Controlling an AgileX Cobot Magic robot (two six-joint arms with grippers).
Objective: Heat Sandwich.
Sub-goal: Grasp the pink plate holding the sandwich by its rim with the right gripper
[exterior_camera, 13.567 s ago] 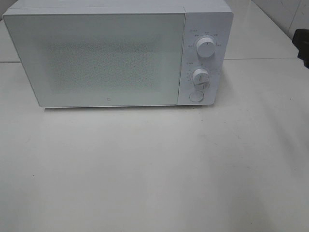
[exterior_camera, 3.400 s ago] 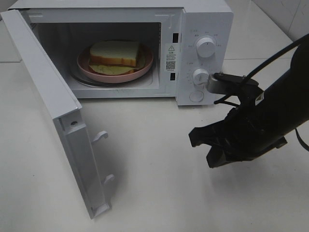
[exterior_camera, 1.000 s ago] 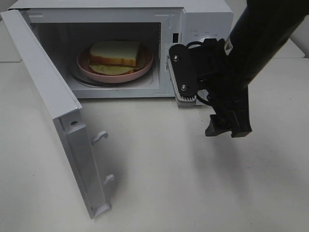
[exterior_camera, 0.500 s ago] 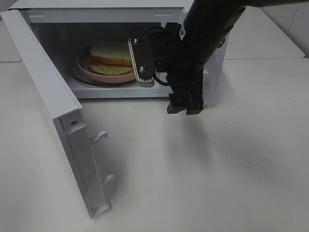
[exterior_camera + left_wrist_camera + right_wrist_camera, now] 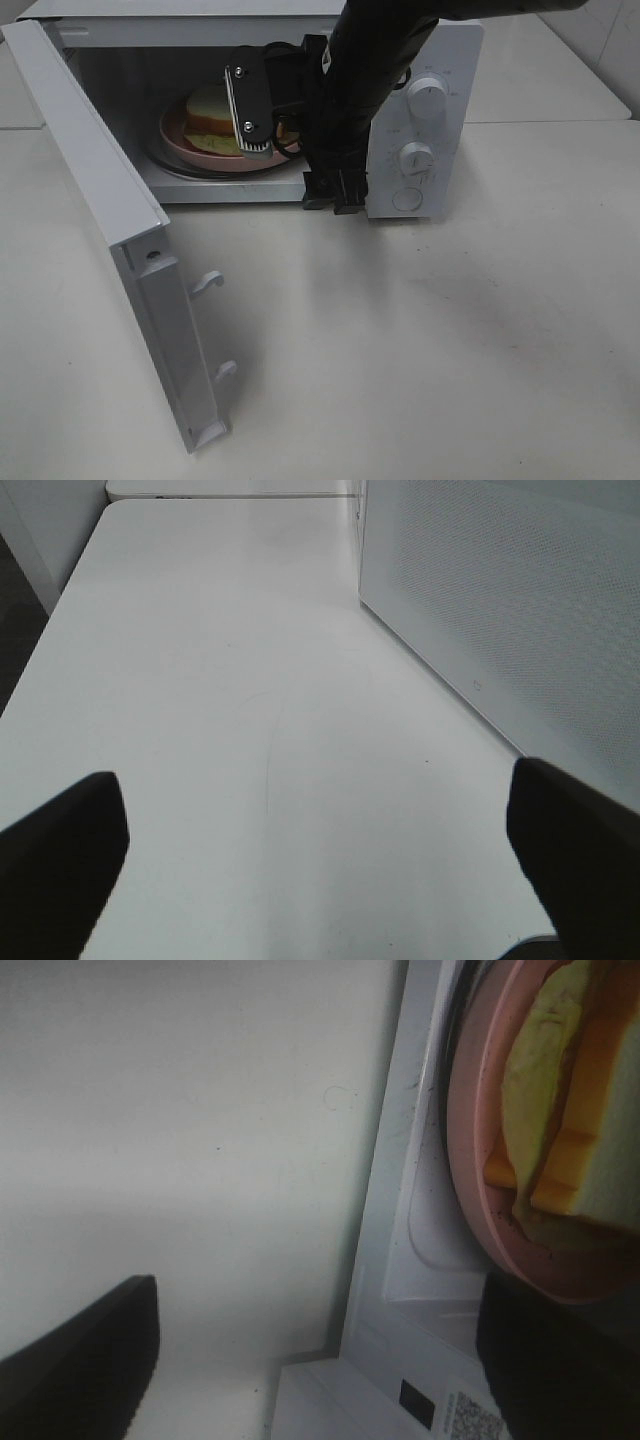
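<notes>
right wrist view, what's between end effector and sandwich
In the right wrist view, only the microwave's sill and the pink plate's rim separate the right end effector from the sandwich.

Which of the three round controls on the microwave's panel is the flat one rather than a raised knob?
The bottom button, the lowest of the three. It lies flat, while the top knob and the middle knob above it stick out.
</notes>
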